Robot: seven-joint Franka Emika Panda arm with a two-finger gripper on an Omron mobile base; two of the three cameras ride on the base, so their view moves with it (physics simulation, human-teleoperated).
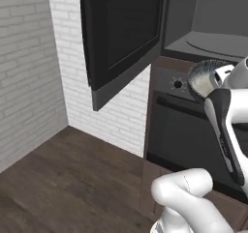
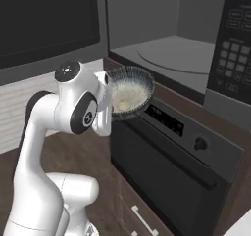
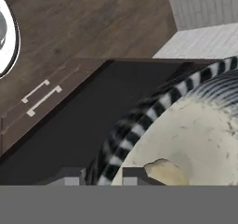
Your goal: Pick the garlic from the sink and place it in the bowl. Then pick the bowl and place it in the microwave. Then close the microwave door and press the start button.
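Note:
The speckled dark grey-blue bowl [image 2: 139, 81] hangs in the air in front of the oven, just below the open microwave [image 2: 166, 49]. My gripper [image 3: 103, 177] is shut on its near rim, one fingertip inside and one outside. The pale garlic [image 3: 166, 172] lies on the whitish inside of the bowl [image 3: 195, 135], close to the fingers. In the left base view the bowl [image 1: 203, 75] tilts beside my hand. The microwave door [image 1: 123, 34] stands swung open to the left. The microwave's round turntable [image 2: 179, 59] sits bare in the grey cavity. The sink is out of view.
The black oven [image 2: 166, 166] with its knob [image 2: 200, 143] sits right below the bowl. The microwave keypad [image 2: 235, 39] is at the upper right. A white brick wall [image 1: 29, 72] and a dark wooden floor [image 1: 63, 179] lie to the left. Drawer handles [image 3: 42, 97] show beneath the oven.

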